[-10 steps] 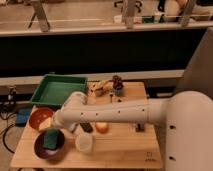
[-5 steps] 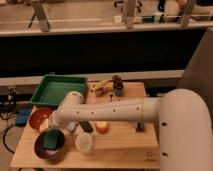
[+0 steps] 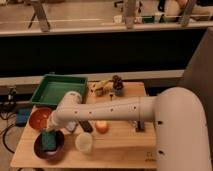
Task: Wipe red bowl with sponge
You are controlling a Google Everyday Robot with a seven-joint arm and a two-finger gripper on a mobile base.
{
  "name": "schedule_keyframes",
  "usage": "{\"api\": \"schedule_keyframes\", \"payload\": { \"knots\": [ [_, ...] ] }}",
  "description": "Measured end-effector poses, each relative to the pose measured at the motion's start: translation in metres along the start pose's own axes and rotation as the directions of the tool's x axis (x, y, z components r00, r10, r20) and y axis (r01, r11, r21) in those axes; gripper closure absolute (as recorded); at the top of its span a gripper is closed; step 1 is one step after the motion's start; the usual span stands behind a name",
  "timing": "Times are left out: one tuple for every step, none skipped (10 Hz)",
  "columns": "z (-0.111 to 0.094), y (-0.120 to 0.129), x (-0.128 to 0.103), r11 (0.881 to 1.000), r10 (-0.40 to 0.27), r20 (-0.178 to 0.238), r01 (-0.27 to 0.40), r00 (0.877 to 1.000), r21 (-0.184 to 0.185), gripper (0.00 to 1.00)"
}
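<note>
The red bowl (image 3: 48,148), dark maroon, sits at the front left of the wooden table (image 3: 120,152). The teal-green sponge (image 3: 49,139) lies inside it. My gripper (image 3: 50,131) is at the end of the white arm, directly above the bowl and down on the sponge. The arm's end hides the fingers.
A brighter orange-red bowl (image 3: 39,119) stands just behind the red bowl. A green tray (image 3: 58,89) is at the back left. A white cup (image 3: 84,142), an orange fruit (image 3: 102,127), a dark object (image 3: 86,126), a banana (image 3: 101,86) and a small plant (image 3: 118,84) stand on the table.
The arm's near section has swung slightly; the gripper stays over the red bowl with the sponge, shifted a little within it.
</note>
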Motion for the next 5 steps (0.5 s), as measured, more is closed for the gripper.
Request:
{"api": "schedule_keyframes", "payload": {
  "knots": [
    [0.0011, 0.0015, -0.0004, 1.000, 0.003, -0.002, -0.003, 1.000, -0.005, 0.48],
    [0.0013, 0.0022, -0.0005, 1.000, 0.004, -0.004, -0.004, 1.000, -0.007, 0.48],
    [0.0015, 0.0028, -0.0004, 1.000, 0.004, -0.008, -0.004, 1.000, -0.009, 0.48],
    [0.0015, 0.0029, -0.0010, 1.000, 0.005, -0.010, -0.005, 1.000, -0.009, 0.48],
    [0.0016, 0.0030, -0.0015, 1.000, 0.005, -0.011, -0.005, 1.000, -0.009, 0.48]
  ]
}}
